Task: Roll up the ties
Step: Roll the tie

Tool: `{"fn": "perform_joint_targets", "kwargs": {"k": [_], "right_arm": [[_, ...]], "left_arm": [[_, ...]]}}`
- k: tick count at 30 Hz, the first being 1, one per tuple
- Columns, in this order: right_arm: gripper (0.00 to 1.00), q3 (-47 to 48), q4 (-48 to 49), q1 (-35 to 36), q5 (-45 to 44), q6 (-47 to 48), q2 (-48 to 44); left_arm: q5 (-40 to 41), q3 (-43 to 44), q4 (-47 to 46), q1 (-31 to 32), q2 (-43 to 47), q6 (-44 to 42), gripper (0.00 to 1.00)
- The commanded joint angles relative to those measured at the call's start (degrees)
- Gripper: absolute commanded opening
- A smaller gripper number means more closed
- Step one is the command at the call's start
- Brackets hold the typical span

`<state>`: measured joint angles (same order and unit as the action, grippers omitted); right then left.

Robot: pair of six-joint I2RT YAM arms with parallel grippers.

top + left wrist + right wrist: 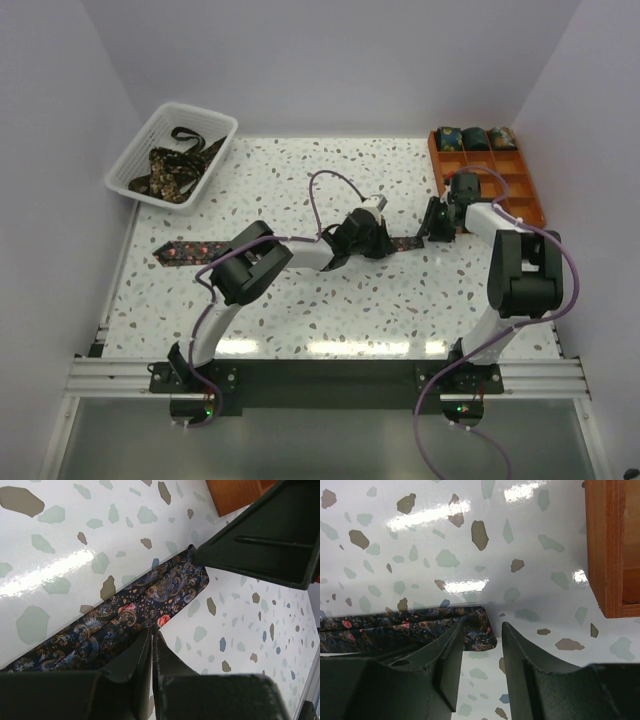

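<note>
The long dark paisley-print fabric necktie (195,249) lies flat on the white speckled counter (330,320), long axis left to right, broad point leftward, narrow end at the part-open jaws of the right pincer (484,628). It looks light, limp and slippery, so best nipped at that narrow end; the left pincer (153,634) is closed at its edge

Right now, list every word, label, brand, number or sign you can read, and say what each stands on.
None: no readable text in any view.
The tie carries only a paisley print; the orange tray, the white basket and the speckled table bear no lettering or marks that can be made out.
</note>
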<state>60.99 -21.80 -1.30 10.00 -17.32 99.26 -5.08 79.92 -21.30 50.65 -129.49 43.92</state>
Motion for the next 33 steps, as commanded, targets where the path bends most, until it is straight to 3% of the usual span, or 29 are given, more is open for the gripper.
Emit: {"fn": "perform_joint_targets", "kwargs": {"k": [1, 12, 19, 33], "right_arm": [[0.4, -1.0, 2.1, -0.6, 2.5, 0.1, 1.1], [0.35, -1.4, 2.6, -1.0, 3.7, 1.2, 2.3], [0.23, -1.9, 3.1, -1.2, 3.8, 1.3, 2.4], [0.15, -1.7, 3.0, -1.3, 3.8, 1.7, 2.6]], "left_arm": [[1.0, -0.4, -1.5, 0.1, 2.0, 0.6, 0.09], [2.2, -0.3, -2.0, -1.0, 2.2, 3.0, 0.09], [2.4, -0.4, -2.1, -1.2, 1.8, 3.5, 0.09], [1.0, -1.4, -4.6, -1.3, 3.1, 4.5, 0.14]]}}
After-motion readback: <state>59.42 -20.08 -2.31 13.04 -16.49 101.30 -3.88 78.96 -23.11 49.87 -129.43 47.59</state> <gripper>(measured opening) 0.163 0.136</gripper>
